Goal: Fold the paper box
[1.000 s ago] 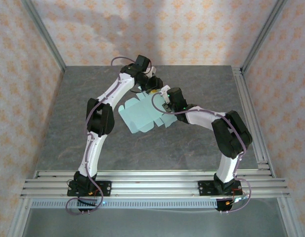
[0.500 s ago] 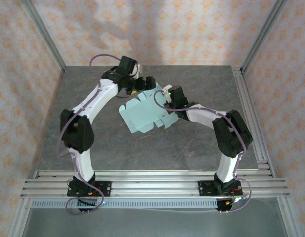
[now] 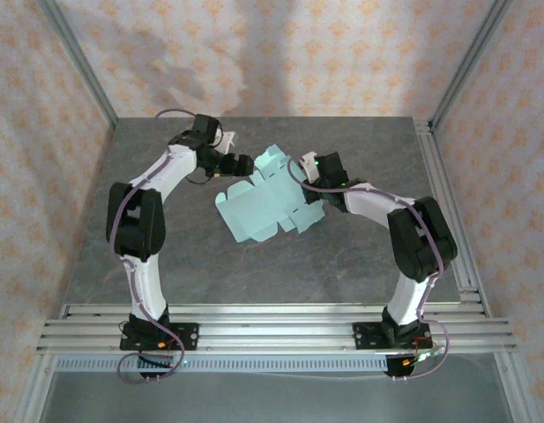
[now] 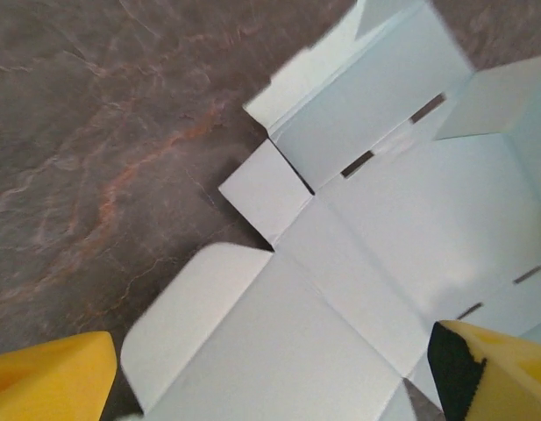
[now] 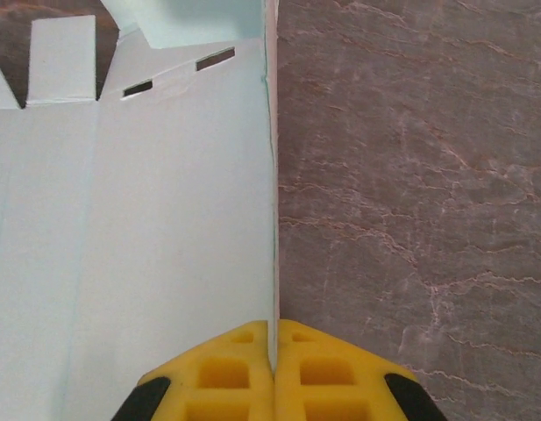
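Presently the paper box (image 3: 264, 203) lies as an unfolded die-cut sheet at the middle of the grey marbled table (image 3: 342, 264), between the two arms. Around it are patterned walls (image 3: 342, 53) and aluminium rails (image 3: 280, 326) along the near edge. No other object lies on the table surface, and nothing stands between either arm and the sheet.

The right gripper (image 3: 309, 174) is closed on the sheet's right edge. In the right wrist view its yellow fingers (image 5: 235, 377) meet on a thin upturned edge of card. The left gripper (image 3: 241, 164) hangs just off the sheet's far-left corner with its fingers (image 4: 51, 381) spread wide and nothing between them but the card below.

Compared with a second ago, the left arm has swung away from the far edge of the sheet to the left. The far flap (image 3: 273, 160) now stands raised. The right gripper has shifted slightly farther right, carrying the sheet with it.
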{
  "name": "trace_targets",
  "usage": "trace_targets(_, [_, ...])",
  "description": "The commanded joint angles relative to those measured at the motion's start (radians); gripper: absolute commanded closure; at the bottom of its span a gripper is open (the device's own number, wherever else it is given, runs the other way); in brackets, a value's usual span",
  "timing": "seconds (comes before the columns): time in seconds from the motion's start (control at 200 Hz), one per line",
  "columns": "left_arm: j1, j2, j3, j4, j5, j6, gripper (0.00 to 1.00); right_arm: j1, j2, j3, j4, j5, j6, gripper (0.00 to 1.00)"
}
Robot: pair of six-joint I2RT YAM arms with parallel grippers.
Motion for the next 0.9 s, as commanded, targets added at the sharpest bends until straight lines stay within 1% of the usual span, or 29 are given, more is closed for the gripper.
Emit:
trace_targets(0.0, [-0.002, 0.030, 0.047, -0.056, 0.056, 0.139, 0.09, -0.020, -0.055, -0.020, 0.017, -0.110, 0.025, 1.00])
trace_targets(0.135, [-0.002, 0.097, 0.103, -0.082, 0.122, 0.227, 0.10, -0.026, -0.069, -0.035, 0.032, -0.147, 0.032, 1.00])
trace_targets(0.22, [-0.002, 0.151, 0.162, -0.113, 0.139, 0.266, 0.10, -0.027, -0.070, -0.036, 0.035, -0.172, 0.037, 1.00])
trace_targets(0.385, [-0.002, 0.228, 0.237, -0.123, 0.168, 0.282, 0.13, -0.027, -0.068, -0.034, 0.034, -0.200, 0.043, 1.00])
trace_targets(0.505, [-0.002, 0.270, 0.277, -0.148, 0.164, 0.292, 0.14, -0.027, -0.069, -0.032, 0.034, -0.207, 0.046, 1.00])
trace_targets(0.701, [-0.006, 0.267, 0.271, -0.146, 0.225, 0.287, 0.18, -0.027, -0.054, -0.017, 0.026, -0.181, 0.051, 1.00])
trace_targets(0.801, [-0.005, 0.244, 0.245, -0.130, 0.303, 0.291, 0.20, -0.026, -0.043, -0.004, 0.018, -0.164, 0.052, 1.00])
trace_targets(0.896, [-0.005, 0.222, 0.227, -0.124, 0.340, 0.288, 0.21, -0.026, -0.038, 0.001, 0.017, -0.146, 0.052, 1.00])
